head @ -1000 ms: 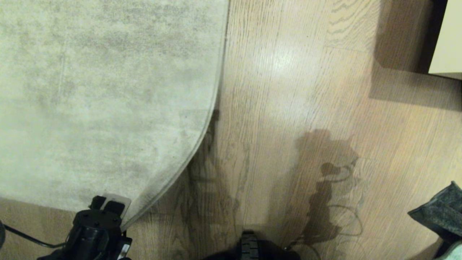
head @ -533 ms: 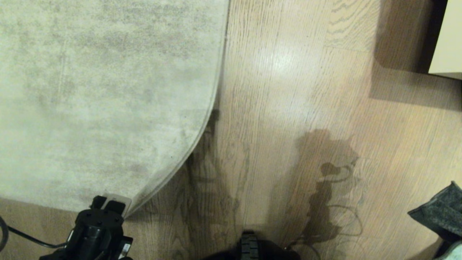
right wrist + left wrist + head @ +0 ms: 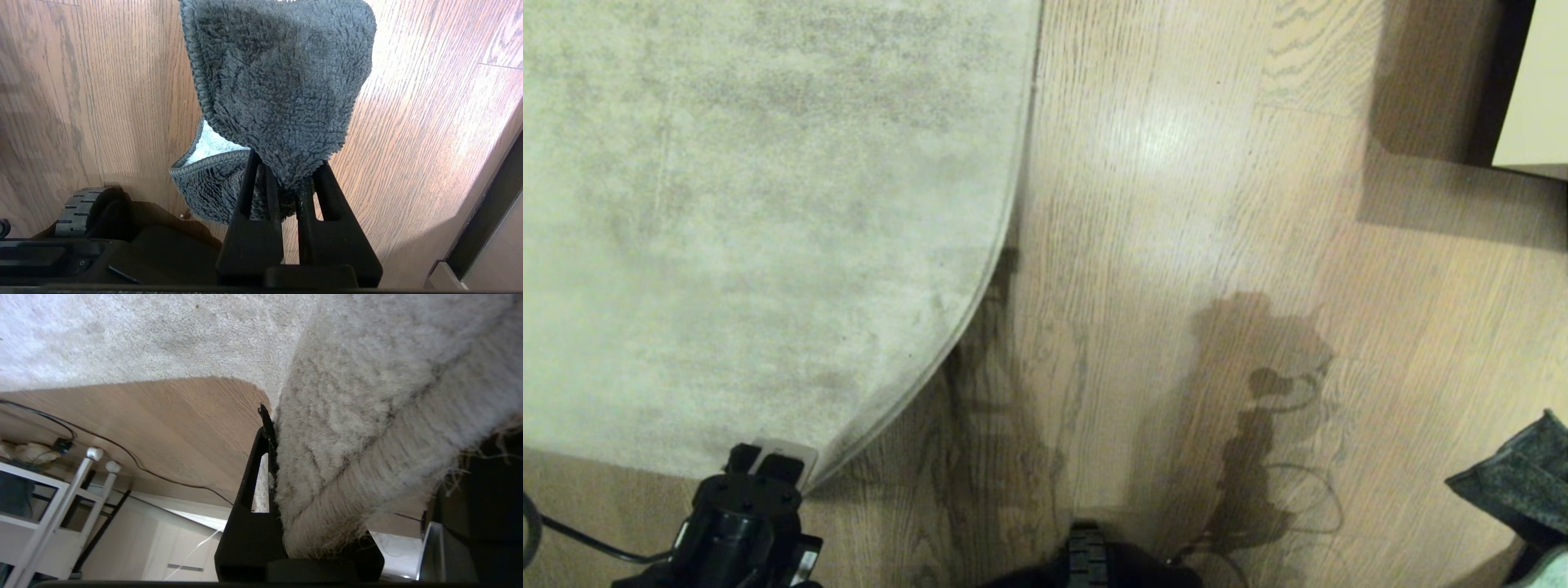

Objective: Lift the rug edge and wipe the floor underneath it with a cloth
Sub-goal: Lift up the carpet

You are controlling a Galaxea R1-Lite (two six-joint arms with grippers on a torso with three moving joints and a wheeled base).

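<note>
Rug edge [image 3: 980, 302] pinched at its near corner by left pincer [image 3: 772, 465], low at left of head view; corner raised off the floor [image 3: 1176, 245], hem curving from the straight border down to the grip. Seen from left wrist view: rug edge [image 3: 347, 465] folded thick between the fingers [image 3: 255, 486], pile and fringed hem bulging past the dark finger, bare planks [image 3: 163, 428] showing below the lifted part. Pressed tight on the rug now, where a second ago spread wider around the same corner; clamped since half a second back. Otherwise hardly changed against the earlier pictures: same spot for the pincer, same curve of hem, perhaps a shade more lifted near the grip, too slight to be sure. Black cable [image 3: 580, 543] beside the left arm looped a little differently at the picture's margin.

Cloth [image 3: 1515, 482] at far right of head view, dark grey-green, only partly inside the picture, unmoved. From right wrist view: cloth [image 3: 282, 81] hanging from right pincer [image 3: 288, 179], fingers [image 3: 255, 192] pressed together on its lower fold, pale inner side peeking out, wood planks behind. Hung above the floor, well apart from the rug.

Robot's base wheel [image 3: 1086, 555] at bottom centre, shadows of the arms across the planks. Pale furniture corner [image 3: 1535, 90] at upper right.
</note>
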